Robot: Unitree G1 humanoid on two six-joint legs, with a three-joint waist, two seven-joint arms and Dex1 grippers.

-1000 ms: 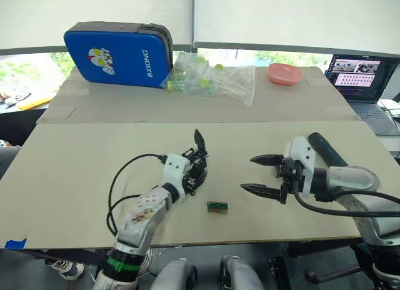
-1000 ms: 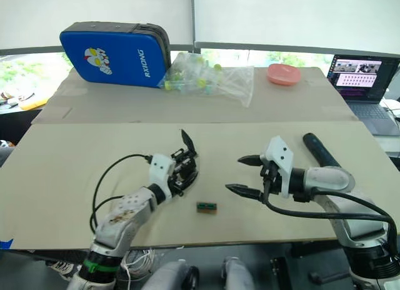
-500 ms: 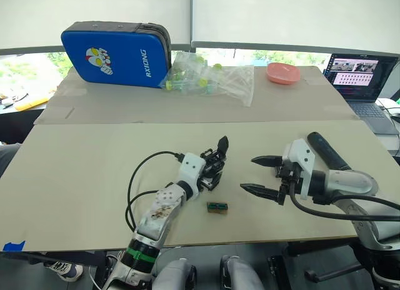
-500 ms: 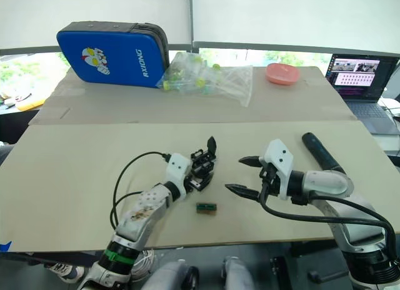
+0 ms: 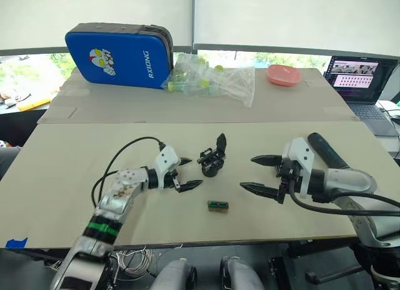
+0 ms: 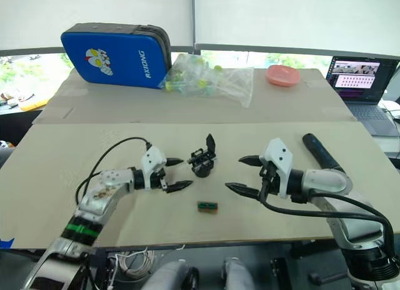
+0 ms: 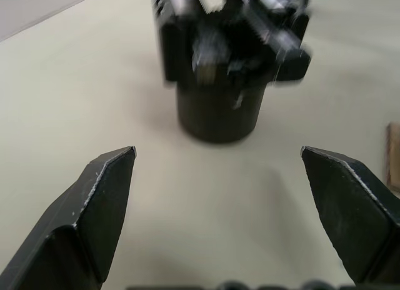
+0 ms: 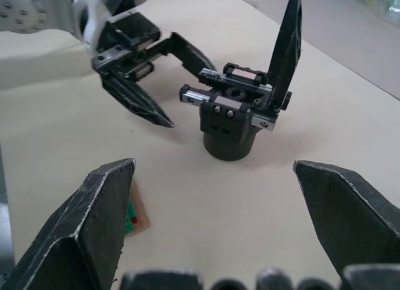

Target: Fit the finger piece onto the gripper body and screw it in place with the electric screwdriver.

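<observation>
Your left wrist view blurs the top of the gripper body. It stands upright on the table, a black block on a round base with one pointed finger rising. A small green block lies just before it. Your left gripper and right gripper flank it, both jaws apart, empty. The screwdriver lies beyond your right gripper.

A beige counter is backed by white blinds; daylight is seen through the window strip.
</observation>
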